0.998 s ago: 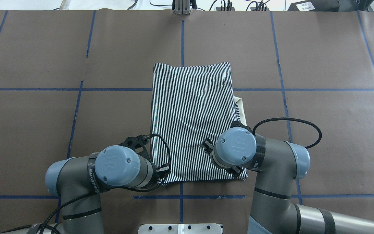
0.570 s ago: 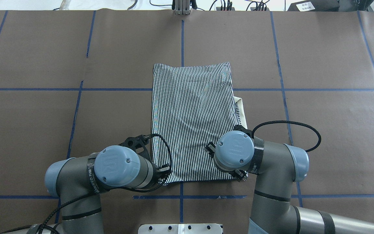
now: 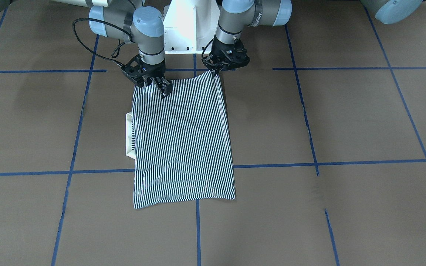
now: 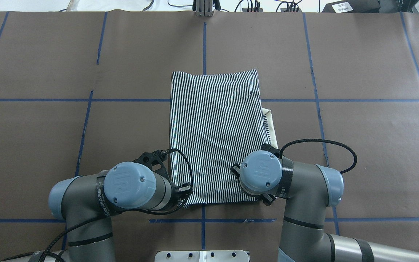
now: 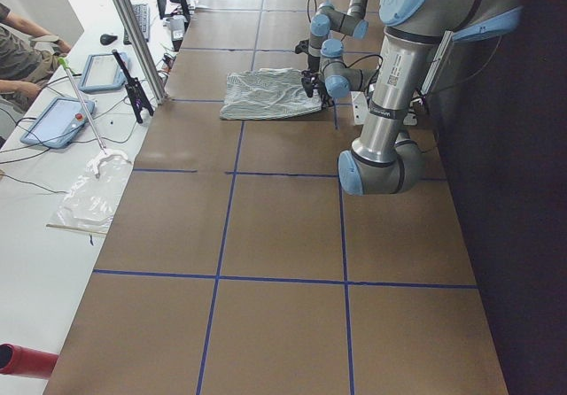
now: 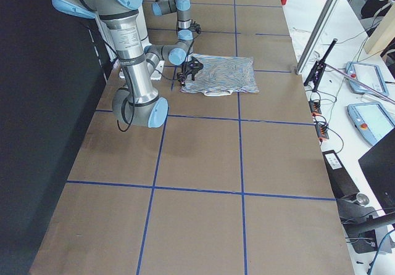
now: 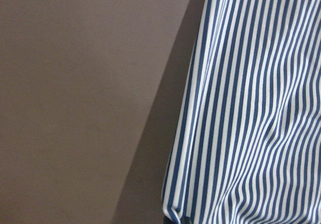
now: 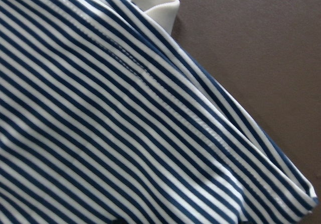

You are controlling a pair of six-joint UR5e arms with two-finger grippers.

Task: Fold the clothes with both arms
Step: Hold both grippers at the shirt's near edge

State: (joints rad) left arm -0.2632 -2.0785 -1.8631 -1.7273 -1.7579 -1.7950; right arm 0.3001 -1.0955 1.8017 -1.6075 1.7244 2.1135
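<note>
Striped shirt (image 3: 183, 147), folded to a rectangle, lies flat at the middle of the table (image 3: 309, 207), with its cream collar (image 3: 128, 136) protruding on the robot's right. Left gripper (image 3: 216, 71) and right gripper (image 3: 150, 83) each stand at a robot-side corner, the left jaws clamped on the slightly lifted fabric, the right jaws still open.
</note>
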